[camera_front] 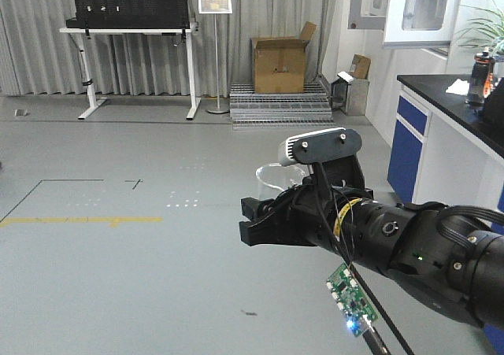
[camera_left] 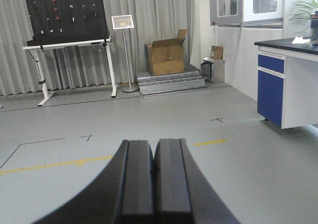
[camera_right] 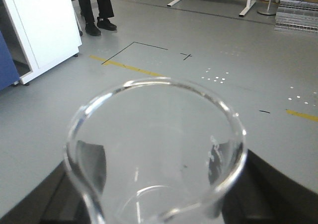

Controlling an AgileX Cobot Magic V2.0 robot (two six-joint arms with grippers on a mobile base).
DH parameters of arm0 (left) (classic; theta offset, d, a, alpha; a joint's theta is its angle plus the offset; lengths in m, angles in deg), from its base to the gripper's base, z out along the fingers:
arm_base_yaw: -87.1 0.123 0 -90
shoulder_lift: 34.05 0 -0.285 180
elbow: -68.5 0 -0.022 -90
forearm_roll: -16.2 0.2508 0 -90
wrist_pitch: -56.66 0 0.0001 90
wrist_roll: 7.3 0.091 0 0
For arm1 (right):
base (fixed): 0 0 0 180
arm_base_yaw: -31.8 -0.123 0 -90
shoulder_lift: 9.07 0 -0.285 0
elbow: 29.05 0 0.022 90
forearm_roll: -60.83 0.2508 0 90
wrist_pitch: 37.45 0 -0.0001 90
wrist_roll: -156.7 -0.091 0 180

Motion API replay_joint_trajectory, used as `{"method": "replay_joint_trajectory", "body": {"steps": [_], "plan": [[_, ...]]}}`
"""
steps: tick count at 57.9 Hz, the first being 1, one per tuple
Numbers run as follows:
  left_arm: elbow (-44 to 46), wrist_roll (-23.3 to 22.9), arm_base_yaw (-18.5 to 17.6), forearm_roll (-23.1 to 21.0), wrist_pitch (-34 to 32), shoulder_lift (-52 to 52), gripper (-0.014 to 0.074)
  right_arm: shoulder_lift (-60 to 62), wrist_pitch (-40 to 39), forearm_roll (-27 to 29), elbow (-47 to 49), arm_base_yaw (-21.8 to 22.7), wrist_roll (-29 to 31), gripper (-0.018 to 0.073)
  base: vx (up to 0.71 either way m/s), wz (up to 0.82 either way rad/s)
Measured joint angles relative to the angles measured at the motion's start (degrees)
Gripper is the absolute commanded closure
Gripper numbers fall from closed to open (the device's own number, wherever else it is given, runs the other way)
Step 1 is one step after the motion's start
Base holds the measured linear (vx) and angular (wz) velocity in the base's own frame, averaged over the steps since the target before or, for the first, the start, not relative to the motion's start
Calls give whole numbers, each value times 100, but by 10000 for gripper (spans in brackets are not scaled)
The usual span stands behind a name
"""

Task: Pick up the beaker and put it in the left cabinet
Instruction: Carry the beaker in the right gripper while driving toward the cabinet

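The right gripper (camera_front: pixel 264 217) is clamped on the beaker (camera_right: pixel 155 149), with its dark fingers (camera_right: pixel 285 196) showing on either side of the clear glass. It holds the beaker in the air above the grey floor (camera_front: pixel 118 276), the flared rim facing the wrist camera, well left of the blue-fronted counter (camera_front: pixel 441 95). The left gripper (camera_left: pixel 153 152) carries nothing, and its two fingers lie together with only a thin seam between them, pointing out over the floor's yellow line (camera_left: pixel 59 163).
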Motion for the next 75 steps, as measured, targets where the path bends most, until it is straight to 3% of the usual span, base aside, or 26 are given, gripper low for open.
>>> {"method": "replay_joint_trajectory", "body": {"steps": [75], "plan": [[0,0,0,0,0,0,595,0,-4,0,0,0,0,568,71,-2]]}}
